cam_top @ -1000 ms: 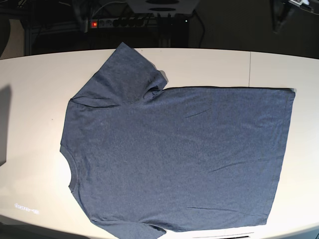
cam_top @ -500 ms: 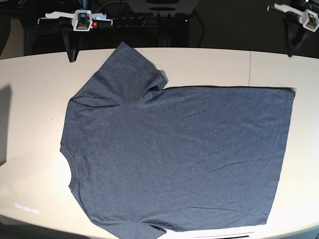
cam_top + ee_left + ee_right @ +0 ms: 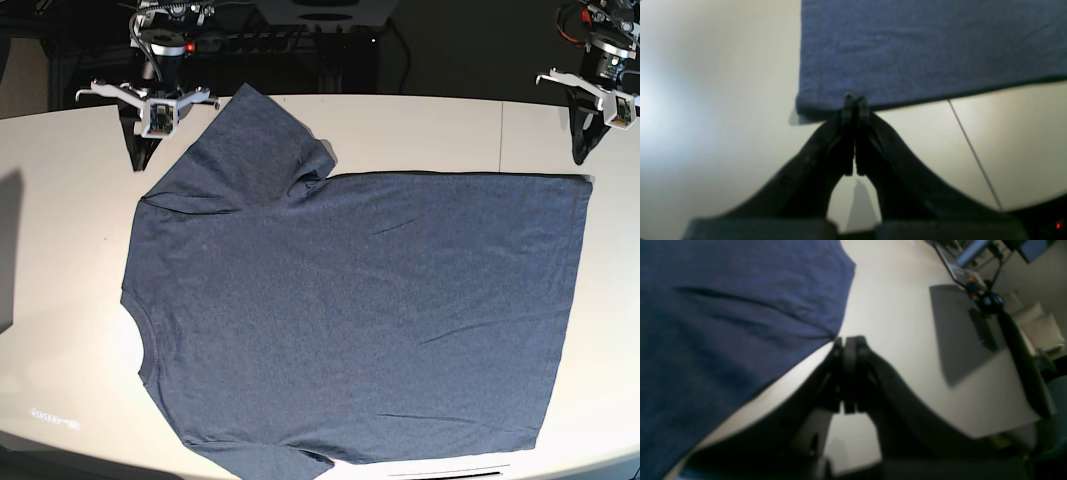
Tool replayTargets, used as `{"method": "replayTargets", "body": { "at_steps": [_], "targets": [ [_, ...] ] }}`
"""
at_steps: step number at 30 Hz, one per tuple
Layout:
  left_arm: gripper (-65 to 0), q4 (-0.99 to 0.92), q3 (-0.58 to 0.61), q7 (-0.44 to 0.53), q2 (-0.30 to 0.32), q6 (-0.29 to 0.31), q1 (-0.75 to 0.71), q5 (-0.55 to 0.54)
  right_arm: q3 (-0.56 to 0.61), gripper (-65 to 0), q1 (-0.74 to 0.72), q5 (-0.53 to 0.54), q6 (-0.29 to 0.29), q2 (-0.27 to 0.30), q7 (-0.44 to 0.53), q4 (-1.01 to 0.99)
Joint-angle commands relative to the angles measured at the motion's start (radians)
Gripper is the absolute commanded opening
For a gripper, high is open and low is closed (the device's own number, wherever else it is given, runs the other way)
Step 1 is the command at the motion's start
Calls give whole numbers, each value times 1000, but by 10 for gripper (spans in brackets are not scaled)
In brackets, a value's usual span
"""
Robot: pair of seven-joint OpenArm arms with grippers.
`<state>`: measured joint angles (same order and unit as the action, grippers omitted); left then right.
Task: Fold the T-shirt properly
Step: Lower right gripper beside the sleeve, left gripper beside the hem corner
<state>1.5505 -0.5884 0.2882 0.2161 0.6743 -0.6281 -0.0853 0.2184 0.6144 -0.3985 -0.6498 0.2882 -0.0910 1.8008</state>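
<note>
The slate-blue T-shirt (image 3: 350, 300) lies flat on the white table (image 3: 60, 250), collar to the left and hem to the right. My left gripper (image 3: 582, 152) is shut and sits just behind the shirt's far hem corner. In the left wrist view its tips (image 3: 853, 100) overlap the shirt's edge (image 3: 923, 50) near that corner; no cloth shows between them. My right gripper (image 3: 137, 155) is shut, just left of the far sleeve. In the right wrist view its tips (image 3: 848, 341) point at the crease where the shirt (image 3: 723, 323) meets bare table.
A table seam (image 3: 502, 135) runs across the far right part and also shows in the left wrist view (image 3: 973, 156). A power strip with a red light (image 3: 190, 47) lies behind the table. A dark stand (image 3: 1023, 356) is off the table's edge.
Both arms have come down from the top of the base view toward the shirt's far edge, the right by the sleeve, the left by the hem corner. The shirt has not moved.
</note>
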Motion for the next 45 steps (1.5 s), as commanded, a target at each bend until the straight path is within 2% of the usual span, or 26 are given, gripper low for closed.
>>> {"method": "replayTargets", "body": {
  "at_steps": [1,4,13,17,20,22,28,35,38,43,45],
  "targets": [
    [-650,14,-6,22,11,24,-3,-28,-2,-650,-8,-44,-48,8,26,19],
    [-650,14,-6,22,10,24,10,-76,-8,-650,-10,-93,-48,8,25,19],
    [-650,14,-6,19,-44,24,77,-164,-8,-650,-35,-99,-48,8,-8,19],
    [-650,14,-6,-40,-80,24,82,-166,-8,-650,-51,-201,-48,8,-92,19],
    [-650,14,-6,-110,-82,24,83,-166,-8,-650,-54,-312,-48,8,-199,19],
    [-650,14,-6,-111,-82,24,82,-166,-8,-650,-54,-364,-48,8,-262,19],
    [-650,14,-6,-119,-83,24,105,-165,-8,-650,-54,-391,-48,8,-302,19],
    [-650,14,-6,-337,-83,24,186,-166,-8,-649,-54,-406,-48,8,-313,19],
    [-650,14,-6,-379,-83,24,215,-172,-8,-539,-54,-406,-48,8,-317,19],
    [-650,14,-6,-420,-83,24,229,-331,-8,-529,-54,-417,-48,8,-318,19],
    [-650,14,-6,-420,-83,24,229,-364,-8,-529,-54,-428,-48,8,-319,19]
  ]
}}
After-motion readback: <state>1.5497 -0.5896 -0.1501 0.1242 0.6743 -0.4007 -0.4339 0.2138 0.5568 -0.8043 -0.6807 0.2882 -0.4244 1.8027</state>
